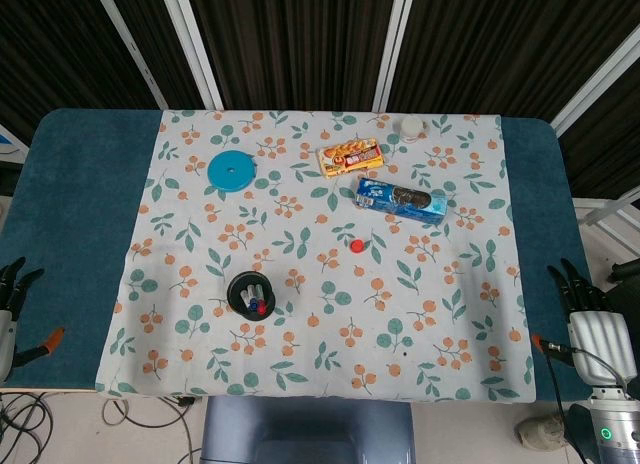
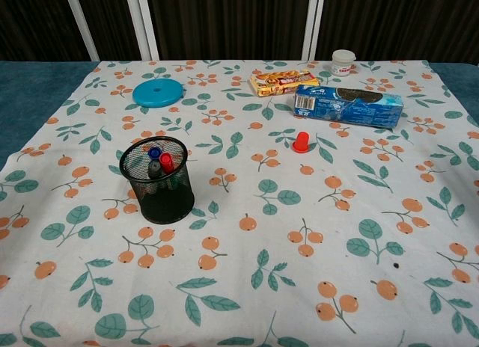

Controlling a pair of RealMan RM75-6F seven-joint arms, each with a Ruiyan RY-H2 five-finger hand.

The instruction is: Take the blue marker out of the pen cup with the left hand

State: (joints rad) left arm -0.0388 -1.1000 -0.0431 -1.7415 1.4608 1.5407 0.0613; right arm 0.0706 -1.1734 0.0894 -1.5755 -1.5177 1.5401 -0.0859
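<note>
A black mesh pen cup (image 1: 250, 292) (image 2: 158, 181) stands upright on the floral cloth, front left of centre. Inside it I see a blue marker (image 2: 154, 152) (image 1: 250, 302), a red marker (image 2: 166, 161) (image 1: 261, 308) and a grey one. My left hand (image 1: 10, 302) hangs at the far left edge of the head view, above the table's left end and well away from the cup, fingers apart and holding nothing. My right hand (image 1: 583, 302) sits off the table's right side, fingers spread, also empty. Neither hand shows in the chest view.
A blue round lid (image 1: 232, 170) (image 2: 157, 93) lies at the back left. A snack box (image 1: 350, 157) (image 2: 283, 82), a blue cookie pack (image 1: 402, 198) (image 2: 348, 105), a white jar (image 1: 411, 129) (image 2: 343, 62) and a small red cap (image 1: 356, 246) (image 2: 301, 142) lie behind and right of the cup.
</note>
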